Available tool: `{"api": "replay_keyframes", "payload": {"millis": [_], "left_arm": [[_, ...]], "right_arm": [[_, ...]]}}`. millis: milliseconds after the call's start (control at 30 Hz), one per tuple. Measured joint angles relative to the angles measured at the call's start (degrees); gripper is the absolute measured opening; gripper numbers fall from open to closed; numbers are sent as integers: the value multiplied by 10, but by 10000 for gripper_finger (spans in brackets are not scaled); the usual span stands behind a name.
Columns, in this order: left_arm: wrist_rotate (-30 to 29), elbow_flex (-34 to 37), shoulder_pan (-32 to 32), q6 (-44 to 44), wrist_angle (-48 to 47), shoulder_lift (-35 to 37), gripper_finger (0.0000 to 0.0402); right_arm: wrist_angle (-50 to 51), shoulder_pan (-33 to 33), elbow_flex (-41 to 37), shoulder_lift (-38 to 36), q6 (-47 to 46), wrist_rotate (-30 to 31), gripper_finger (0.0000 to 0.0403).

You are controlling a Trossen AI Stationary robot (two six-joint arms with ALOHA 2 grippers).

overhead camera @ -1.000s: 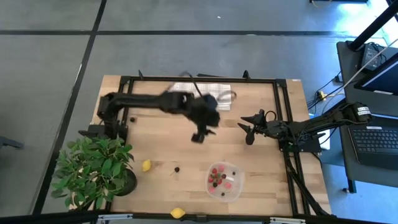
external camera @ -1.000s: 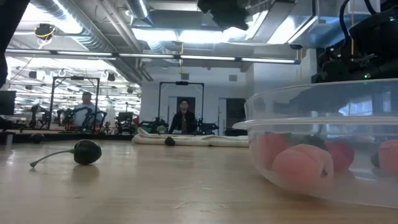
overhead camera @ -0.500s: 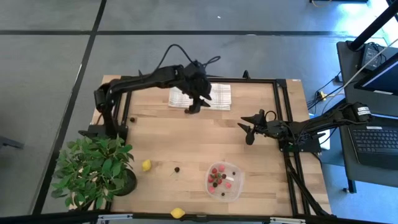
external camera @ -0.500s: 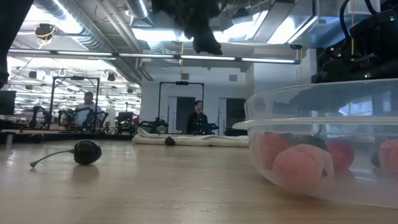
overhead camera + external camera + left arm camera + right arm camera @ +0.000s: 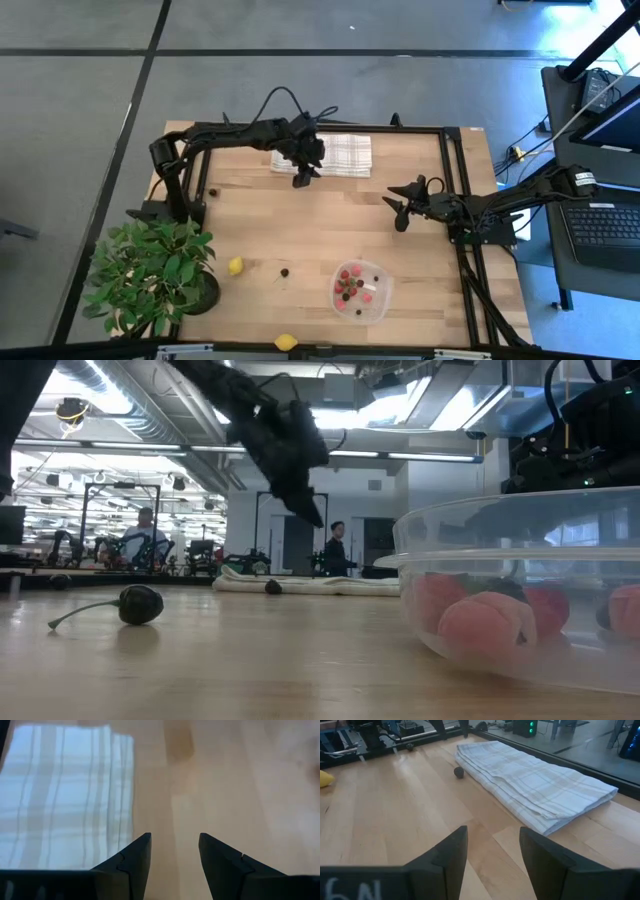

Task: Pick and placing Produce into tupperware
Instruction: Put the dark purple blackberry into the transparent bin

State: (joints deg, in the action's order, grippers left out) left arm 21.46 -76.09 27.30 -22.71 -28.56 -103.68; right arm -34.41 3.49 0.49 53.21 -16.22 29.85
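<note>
The clear tupperware point(image 5: 361, 291) stands near the table's front edge and holds several red and dark berries point(image 5: 482, 622). On the bare wood lie one lemon point(image 5: 235, 266), a second lemon point(image 5: 286, 342) at the front edge, and a dark stemmed berry point(image 5: 285, 271). Another dark berry point(image 5: 458, 771) rests beside the folded checked cloth point(image 5: 331, 155). My left gripper point(image 5: 302, 179) hangs open above the wood at the cloth's near left corner, slanting down, with nothing between its fingers point(image 5: 134, 857). My right gripper point(image 5: 400, 217) waits open at the right, low over the table.
A leafy potted plant point(image 5: 150, 275) fills the near left corner. A black frame point(image 5: 445, 180) runs along the table's far and right sides. Bare wood lies between the cloth and the tupperware. People stand in the room beyond the table.
My left gripper has swung from above the table's middle toward the far edge and a little left, coming down to the cloth's near left corner. Its fingers have stayed apart and hold nothing. The produce and tupperware have not moved.
</note>
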Motion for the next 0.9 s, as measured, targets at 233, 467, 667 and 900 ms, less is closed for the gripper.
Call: {"api": "replay_keyframes", "payload": {"millis": [233,467,667,900], "left_arm": [[-44,45,14,1,10,0,160],[-114,83,24,-4,8,0,160],[-115,121,28,-4,6,0,160],[-115,129,21,-1,18,0,160]], "right_arm": [[0,0,0,0,-1,0,182],[-4,0,0,0,-35,0,182],[-5,0,0,0,-23,1,182],[-12,0,1,0,-11,2,182]]}}
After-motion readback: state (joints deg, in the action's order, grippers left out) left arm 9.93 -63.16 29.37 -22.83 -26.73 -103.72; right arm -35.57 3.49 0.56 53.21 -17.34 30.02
